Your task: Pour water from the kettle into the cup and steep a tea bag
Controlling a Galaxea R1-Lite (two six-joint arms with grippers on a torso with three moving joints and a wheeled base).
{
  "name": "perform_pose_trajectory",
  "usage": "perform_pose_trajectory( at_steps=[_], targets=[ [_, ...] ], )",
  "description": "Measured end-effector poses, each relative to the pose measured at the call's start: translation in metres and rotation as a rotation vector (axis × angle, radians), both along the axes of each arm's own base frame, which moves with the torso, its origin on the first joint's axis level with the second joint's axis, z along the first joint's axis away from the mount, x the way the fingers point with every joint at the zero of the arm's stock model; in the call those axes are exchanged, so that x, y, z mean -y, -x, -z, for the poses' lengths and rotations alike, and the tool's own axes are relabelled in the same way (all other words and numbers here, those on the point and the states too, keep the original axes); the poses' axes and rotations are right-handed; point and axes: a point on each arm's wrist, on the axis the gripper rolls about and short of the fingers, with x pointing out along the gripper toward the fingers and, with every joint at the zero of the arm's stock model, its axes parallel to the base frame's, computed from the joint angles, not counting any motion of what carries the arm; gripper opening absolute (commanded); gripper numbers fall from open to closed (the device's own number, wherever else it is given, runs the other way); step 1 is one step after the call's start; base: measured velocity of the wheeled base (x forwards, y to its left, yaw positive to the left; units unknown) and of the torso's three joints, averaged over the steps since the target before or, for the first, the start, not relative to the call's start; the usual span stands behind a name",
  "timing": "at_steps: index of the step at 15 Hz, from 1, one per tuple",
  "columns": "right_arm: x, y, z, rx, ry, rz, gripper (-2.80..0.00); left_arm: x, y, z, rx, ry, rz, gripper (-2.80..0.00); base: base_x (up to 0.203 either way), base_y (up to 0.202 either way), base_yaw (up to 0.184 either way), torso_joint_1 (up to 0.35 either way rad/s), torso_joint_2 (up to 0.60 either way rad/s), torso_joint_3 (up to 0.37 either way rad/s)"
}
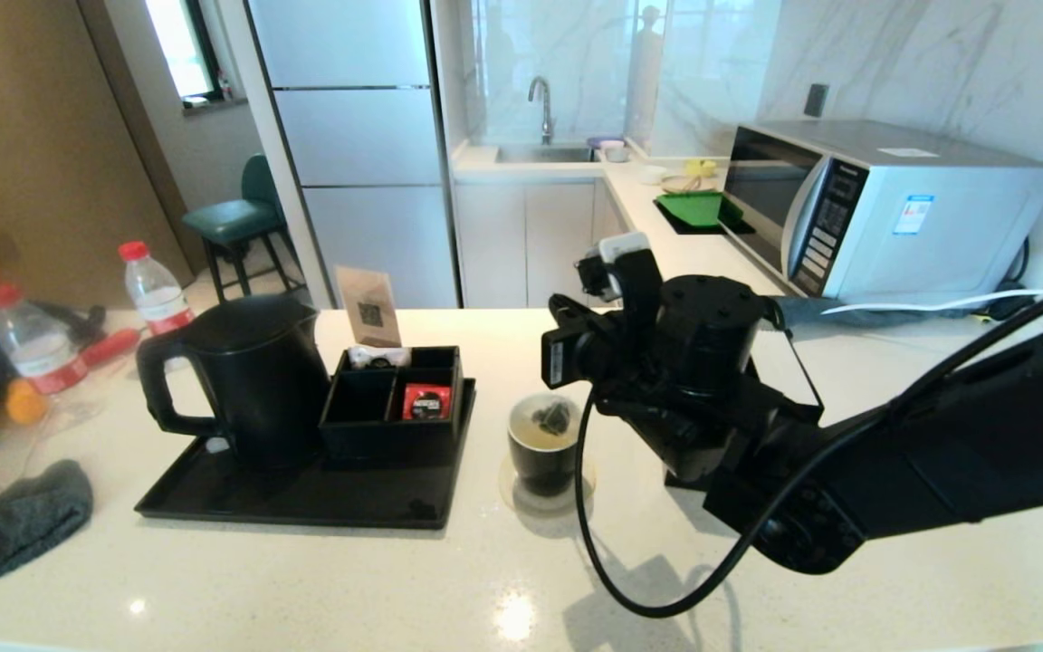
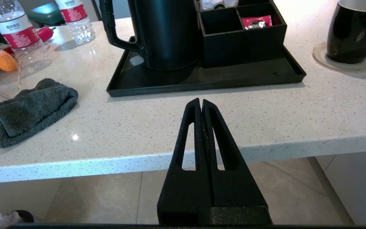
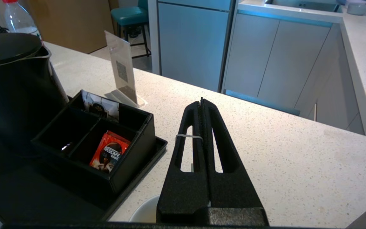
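A small glossy black cup [image 1: 543, 450] stands upright on a round pale coaster [image 1: 547, 487], just below the centre of the head view. Inside it, a dark grey tea bag [image 1: 555, 417] sits in pale yellowish water [image 1: 535, 438], against the cup's white inside.

To the left of the cup lies a flat black tray [image 1: 304, 493]. On it the tall matte black kettle [image 1: 245, 380] stands upright, lid shut, its loop handle turned toward the left edge of the frame and its small spout toward the right. Beside the kettle on the tray, a black compartment box [image 1: 392, 400] holds a red sachet [image 1: 426, 401].

The right arm reaches in from the right edge, bent at the wrist, ending above and just right of the cup. The right gripper [image 3: 201, 102] has its fingers pressed together, with a thin white string wrapped around one finger.

The left gripper [image 2: 201, 102] is held level in front of the counter's [image 1: 485, 580] near edge, fingers together, holding nothing.

At the far left sit two red-capped bottles [image 1: 33, 344] and a grey cloth [image 1: 14, 525].
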Motion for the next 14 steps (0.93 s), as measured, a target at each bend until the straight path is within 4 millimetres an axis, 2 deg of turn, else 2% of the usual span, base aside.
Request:
perform_pose_trajectory(
  at_steps=[6,14],
  targets=[
    [0.008,0.002,-0.008,0.01,-0.011,0.023,-2.8,0.0,0.0,0.0,0.0,0.0,0.0,-2.8,0.0,0.0,0.0,0.0,0.0,0.0],
    [0.03,0.007,0.011,-0.022,0.019,0.056,-2.8,0.0,0.0,0.0,0.0,0.0,0.0,-2.8,0.0,0.0,0.0,0.0,0.0,0.0]
  ],
)
